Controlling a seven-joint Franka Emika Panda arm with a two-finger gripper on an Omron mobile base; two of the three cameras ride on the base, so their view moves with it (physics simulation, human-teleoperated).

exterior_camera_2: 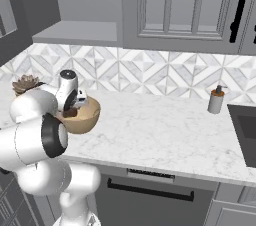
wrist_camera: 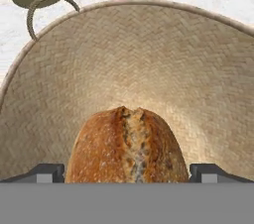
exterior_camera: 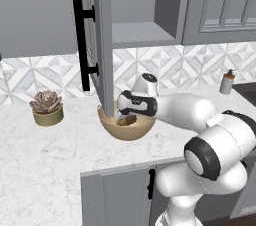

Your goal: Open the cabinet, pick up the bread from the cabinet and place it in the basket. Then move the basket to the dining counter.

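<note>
Near the worktop's (exterior_camera: pixel 45 155) back edge, under the open cabinet (exterior_camera: pixel 145 32), the basket (exterior_camera: pixel 126 129) stood with the bread (wrist_camera: pixel 127 146) lying inside it on its woven floor. The gripper (wrist_camera: pixel 127 172) hung over the basket's rim with its fingers (wrist_camera: pixel 47 172) closed on either side of the bread, gripping it. The cabinet's door (exterior_camera: pixel 95 35) with its long black handle (exterior_camera: pixel 81 40) stood swung out above the basket, a potted plant (exterior_camera: pixel 47 107) sat toward the worktop's left end, and a soap bottle (exterior_camera_2: pixel 216 100) stood far to the right by the sink (exterior_camera_2: pixel 245 130).
</note>
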